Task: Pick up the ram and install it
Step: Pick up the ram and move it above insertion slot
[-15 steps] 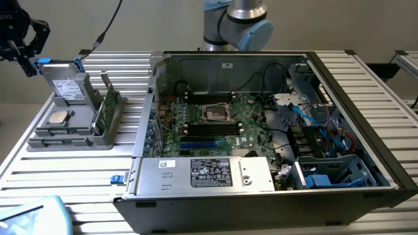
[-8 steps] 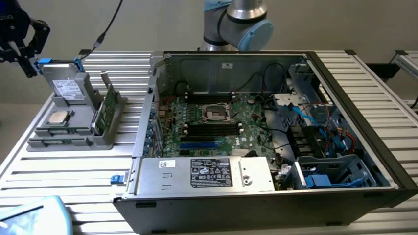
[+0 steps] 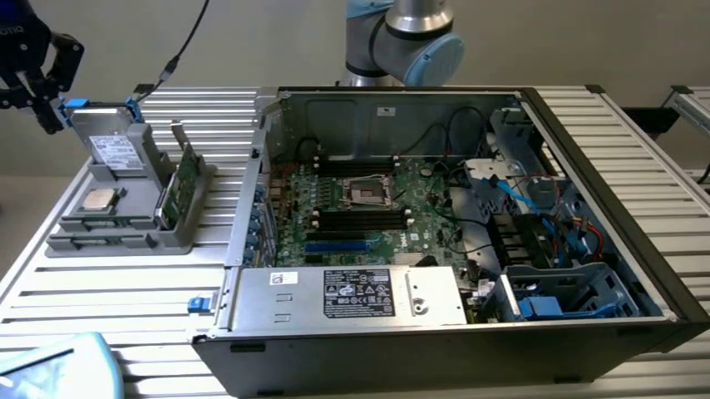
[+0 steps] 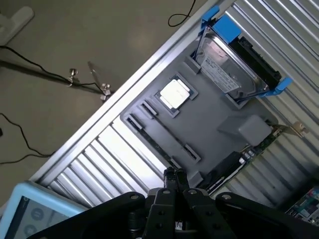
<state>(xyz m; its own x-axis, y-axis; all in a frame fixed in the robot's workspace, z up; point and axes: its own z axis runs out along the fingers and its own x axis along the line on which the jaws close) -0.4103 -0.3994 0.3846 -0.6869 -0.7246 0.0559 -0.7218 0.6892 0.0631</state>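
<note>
Hovering closed and empty in the exterior view's upper left, the end effector overlooks the gray tray holding the ram.

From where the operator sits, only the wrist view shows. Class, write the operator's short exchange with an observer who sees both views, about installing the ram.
Operator: My tool is shut above the grey tray. Where is the computer?
Observer: The open case stands beside the tray, on the exterior view's right.
Operator: Are any memory slots free?
Observer: The black slots next to the processor socket look empty.
</note>
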